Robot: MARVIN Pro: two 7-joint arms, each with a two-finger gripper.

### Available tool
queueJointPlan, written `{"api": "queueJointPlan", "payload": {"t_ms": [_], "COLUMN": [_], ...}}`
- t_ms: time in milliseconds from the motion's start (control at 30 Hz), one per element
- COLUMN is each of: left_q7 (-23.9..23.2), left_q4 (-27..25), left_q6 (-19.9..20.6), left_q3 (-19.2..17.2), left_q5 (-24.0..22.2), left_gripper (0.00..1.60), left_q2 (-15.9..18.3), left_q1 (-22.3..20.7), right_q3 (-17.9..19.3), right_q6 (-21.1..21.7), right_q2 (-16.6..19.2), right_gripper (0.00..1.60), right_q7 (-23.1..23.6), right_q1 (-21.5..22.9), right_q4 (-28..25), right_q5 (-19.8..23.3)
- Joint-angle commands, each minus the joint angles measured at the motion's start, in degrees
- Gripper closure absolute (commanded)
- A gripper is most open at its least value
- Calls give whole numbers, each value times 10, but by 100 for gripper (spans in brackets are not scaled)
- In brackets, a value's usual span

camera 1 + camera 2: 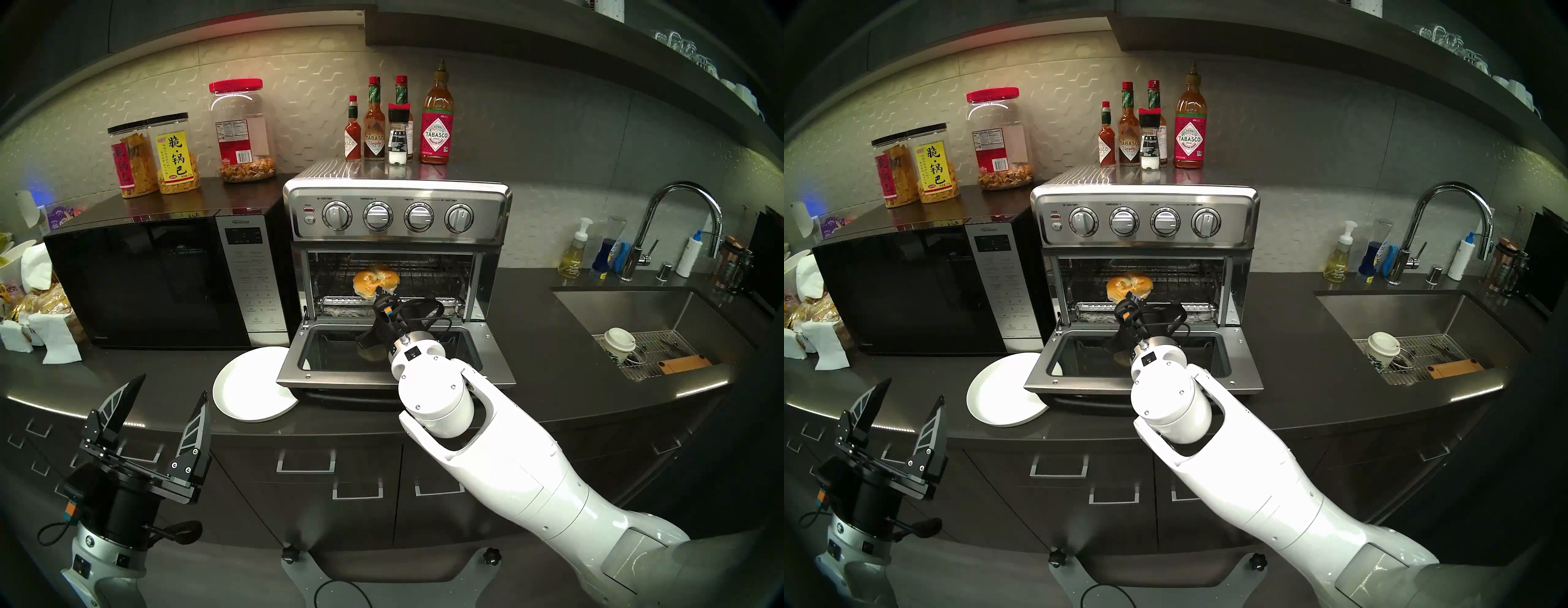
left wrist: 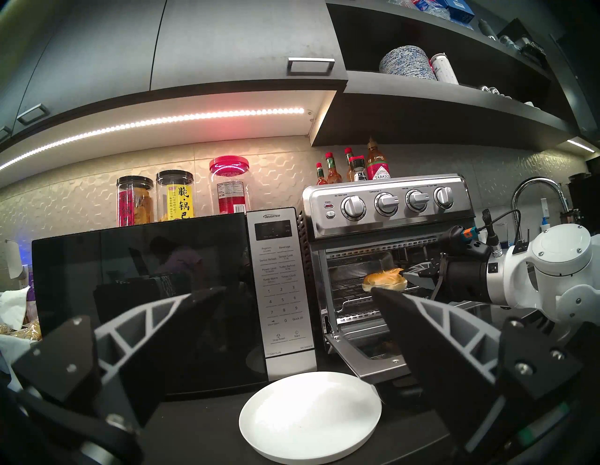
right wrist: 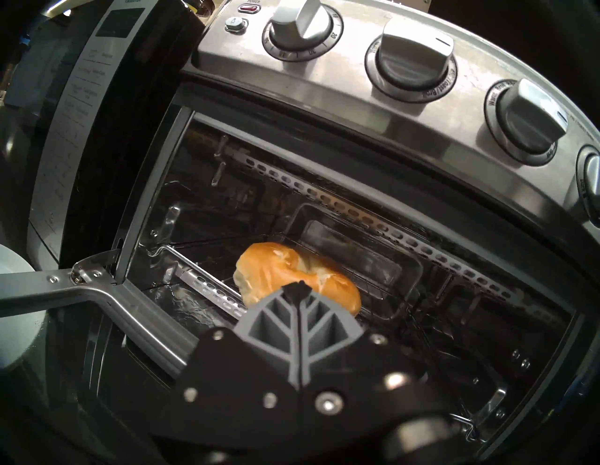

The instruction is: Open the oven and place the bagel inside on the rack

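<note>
1. The right gripper [image 3: 300, 287] reaches in over the dropped door [image 1: 394, 373] of the oven [image 1: 399, 220]; its fingers [image 3: 276, 320] are pressed together with the tips against the near edge of the bagel [image 3: 279, 272]; whether they pinch a bit of crust or merely touch it, I cannot tell.
2. The bagel is inside the oven, on the rack [image 1: 428, 278], left of centre and near the front; it seems tilted, its near edge raised toward the fingertips.
3. Risk, as I judge it: if the tips grip the crust, pulling back would drag the bagel forward off the rack onto the door or the foil tray [image 3: 181, 302] below; the cause would be a withdrawal before the tips let go.
4. A second risk: a tilted bagel, left so, may roll or slip between the wires; a sideways nudge from the wrist would do it.
5. A third: the wrist and its cable hang just above the door; a low retreat could snag the door's edge or jolt the oven.
6. The left gripper [image 1: 152, 420] is spread wide, holding nothing, well apart from the oven, near the bare plate [image 1: 250, 386].
7. The bagel looks glossy golden-brown on top, paler along its side, with a torn white patch around the hole; soft enough to dent under a hard pinch, I would guess.
</note>
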Motion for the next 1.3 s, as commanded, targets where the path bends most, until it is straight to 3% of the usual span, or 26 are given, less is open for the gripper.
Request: {"api": "queueJointPlan", "payload": {"t_ms": [0, 567, 1267], "left_q7": [1, 0, -2], "left_q4": [-13, -13, -13], "left_q6": [0, 1, 1], "left_q3": [-1, -1, -1], "left_q5": [0, 0, 0], "left_gripper": [0, 0, 0], "left_q2": [-1, -2, -3], "left_q1": [-1, -1, -2], "right_q3": [-2, -11, -7], "right_q6": [-3, 4, -2], "right_q2": [-15, 3, -32], "right_gripper": [160, 160, 160], "right_q7": [-3, -12, -12], "right_q1": [10, -20, 9], "right_q4": [-5, -31, 20], "right_q5": [-2, -11, -19]}}
